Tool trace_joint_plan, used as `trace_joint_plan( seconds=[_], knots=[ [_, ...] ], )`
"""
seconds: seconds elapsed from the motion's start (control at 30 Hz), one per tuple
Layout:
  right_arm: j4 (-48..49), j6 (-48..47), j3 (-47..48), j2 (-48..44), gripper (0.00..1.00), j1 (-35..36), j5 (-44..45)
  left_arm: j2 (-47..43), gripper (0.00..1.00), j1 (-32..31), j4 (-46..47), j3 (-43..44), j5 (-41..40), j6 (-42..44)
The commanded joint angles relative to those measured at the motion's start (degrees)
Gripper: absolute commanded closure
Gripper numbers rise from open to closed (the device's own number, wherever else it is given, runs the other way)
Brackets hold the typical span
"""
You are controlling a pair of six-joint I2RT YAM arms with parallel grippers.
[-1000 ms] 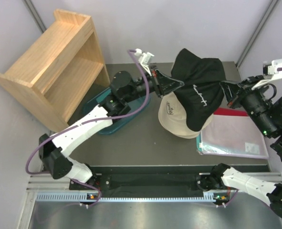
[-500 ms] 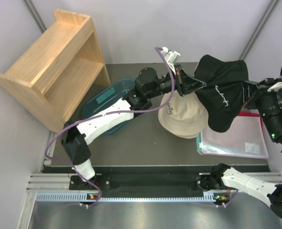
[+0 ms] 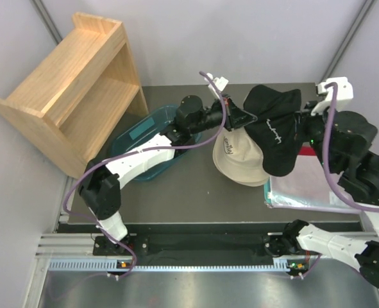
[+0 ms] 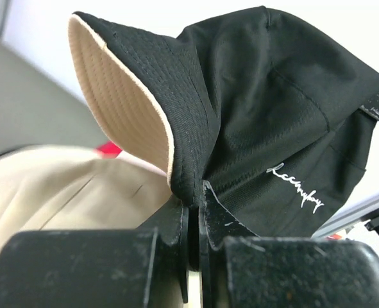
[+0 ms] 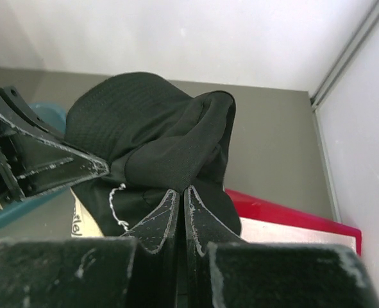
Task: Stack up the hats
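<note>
A black hat [image 3: 276,131] hangs in the air, stretched between my two grippers. My left gripper [image 3: 248,117] is shut on its brim edge, whose cream underside [image 4: 122,109] shows in the left wrist view. My right gripper [image 3: 299,128] pinches the black fabric [image 5: 167,144] on the opposite side and is shut on it. Under the black hat a cream-beige hat [image 3: 240,160] with dark lettering lies on the table; its right part is covered. The left gripper's fingers [image 5: 54,163] show at the left of the right wrist view.
A wooden shelf unit [image 3: 74,83] stands at the far left. A teal tub [image 3: 141,138] lies under the left arm. A clear folder with a red edge [image 3: 311,186] lies at the right, beside the beige hat.
The black hat swung out to the right, then came back left over the beige hat. Both arms moved with it, and the right wrist turned.
</note>
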Motion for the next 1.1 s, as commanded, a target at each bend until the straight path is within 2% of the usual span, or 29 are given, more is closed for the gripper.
trace_joint_plan(
  seconds=[0.0, 0.17, 0.47, 0.57, 0.83, 0.93, 1.07],
  knots=[
    [9.68, 0.58, 0.33, -1.21, 1.0, -0.13, 0.47, -6.24, 1.0, 3.54, -1.51, -7.14, -2.03, -0.4],
    [10.3, 1.37, -1.08, 0.02, 1.0, -0.13, -0.59, -10.73, 1.0, 6.71, 3.5, -15.94, -0.71, -6.45],
    [10.47, 1.81, -1.52, 1.25, 1.0, -0.04, -1.12, -16.53, 1.0, 9.08, 5.16, -22.88, -0.27, -11.03],
    [10.74, 1.9, -1.78, 1.69, 1.0, -0.13, -1.2, -17.24, 1.0, 11.1, 10.86, -27.1, 1.74, -16.29],
    [10.83, 1.64, -1.87, 3.53, 1.0, -0.13, -1.12, -21.1, 1.0, 12.42, 18.26, -33.09, 3.77, -23.95],
    [11.35, 1.81, -2.66, 4.24, 1.0, -0.13, -1.47, -22.25, 1.0, 12.42, 15.81, -33.53, 2.99, -22.56],
    [11.62, 2.6, -4.77, 5.56, 1.0, -0.13, -2.08, -23.57, 1.0, 14.09, 15.1, -38.88, 1.66, -22.11]
  ],
)
